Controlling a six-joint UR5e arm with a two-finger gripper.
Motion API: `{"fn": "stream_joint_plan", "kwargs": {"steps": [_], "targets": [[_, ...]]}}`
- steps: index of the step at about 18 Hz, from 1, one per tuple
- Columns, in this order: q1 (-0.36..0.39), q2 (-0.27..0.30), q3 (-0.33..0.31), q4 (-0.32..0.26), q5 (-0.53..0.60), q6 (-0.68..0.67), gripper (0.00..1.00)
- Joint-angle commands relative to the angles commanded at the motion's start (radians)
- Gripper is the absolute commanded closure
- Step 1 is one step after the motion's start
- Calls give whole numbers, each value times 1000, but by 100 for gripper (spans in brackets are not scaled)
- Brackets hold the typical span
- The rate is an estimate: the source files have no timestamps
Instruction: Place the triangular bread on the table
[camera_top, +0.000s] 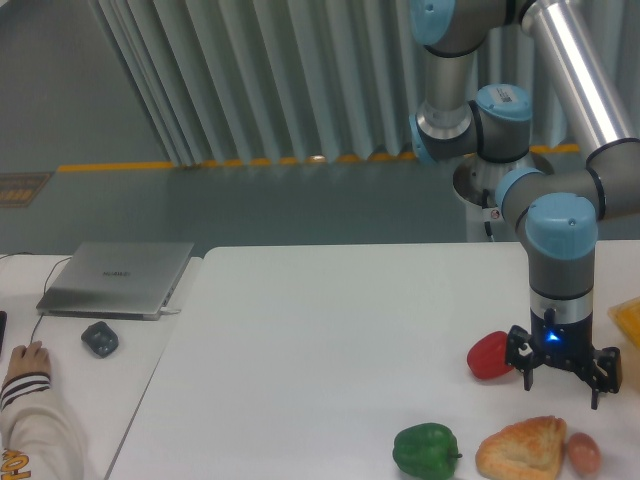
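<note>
- Your gripper (561, 380) hangs above the front right part of the table (320, 340), its 2 fingers spread apart and pointing down, with nothing between them.
- The triangular bread (523, 449) lies flat on the tabletop just below and slightly in front of the gripper, near the front edge. No finger touches it.
- You have just let go of the egg: the bread is not yet in hand, and the pick comes before any placing.
- Watch the neighbours. A small orange-pink egg (584, 453) sits right against the bread's right corner, a green bell pepper (426, 450) lies just beside its left end, and a red pepper (489, 355) rests just left of the gripper.
- Your next move calls for bringing the gripper forward over the bread's middle, then descending with the fingers wide enough to straddle the pastry.
- Choose a finger line that keeps clear of the egg; a finger landing on it would likely send it rolling.
- The bread is flattish and probably soft, so close gently and low on its crust.
- A yellow object (628, 320) shows at the right edge; too little of it is visible to identify.
</note>
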Motion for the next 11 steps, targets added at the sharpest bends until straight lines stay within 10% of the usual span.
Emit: {"fn": "stream_joint_plan", "kwargs": {"steps": [11], "targets": [[43, 46, -8, -69, 61, 486, 0]]}}
